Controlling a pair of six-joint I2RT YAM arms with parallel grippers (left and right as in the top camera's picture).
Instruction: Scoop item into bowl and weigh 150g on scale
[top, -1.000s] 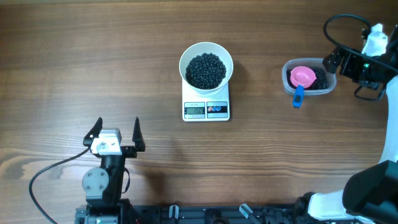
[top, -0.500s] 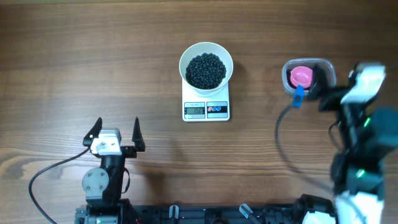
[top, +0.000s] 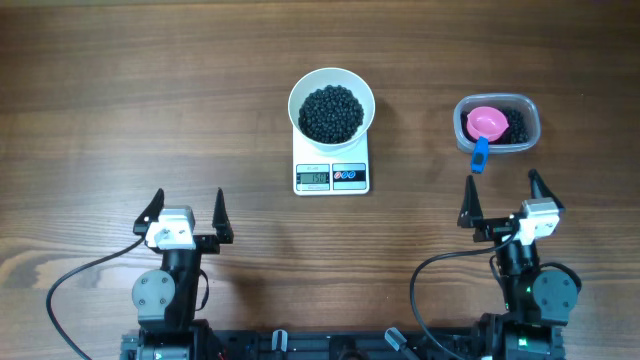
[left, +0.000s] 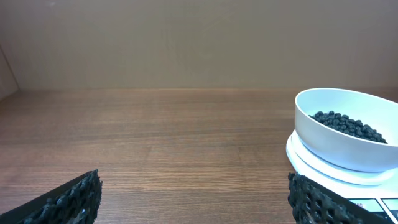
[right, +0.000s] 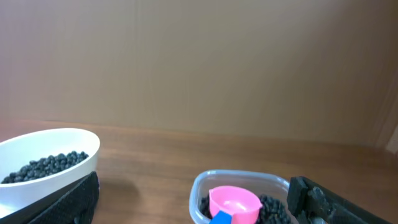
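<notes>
The wooden table (top: 100, 80) fills the overhead view, and the white digital kitchen scale (top: 331, 172) sits near its middle. Everything else is placed from that scale.

Nearer the robot than the scale and well off to its left, the left gripper (top: 189, 195) hovers over bare wood. Its two black fingers are spread wide, with nothing between them. The right gripper (top: 501, 190) is on the near side too, well off to the scale's right, and its jaws are equally wide and hold nothing. Neither touches the scale.

The round white bowl (top: 294, 108) stands on the far part of the scale, its rim overhanging the platform — only the near strip with the grey display and the red and blue buttons shows. The digits are too small to read.

To the right of the scale and well apart from it sits a clear plastic tub (top: 534, 128), level with the bowl. A pink scoop (top: 487, 122) rests inside it, its blue handle (top: 480, 153) poking out over the tub's near rim.

The black beans (top: 331, 112) lie in a dark mound in the bowl on the scale, below the rim — a few more show in the tub around the scoop.
</notes>
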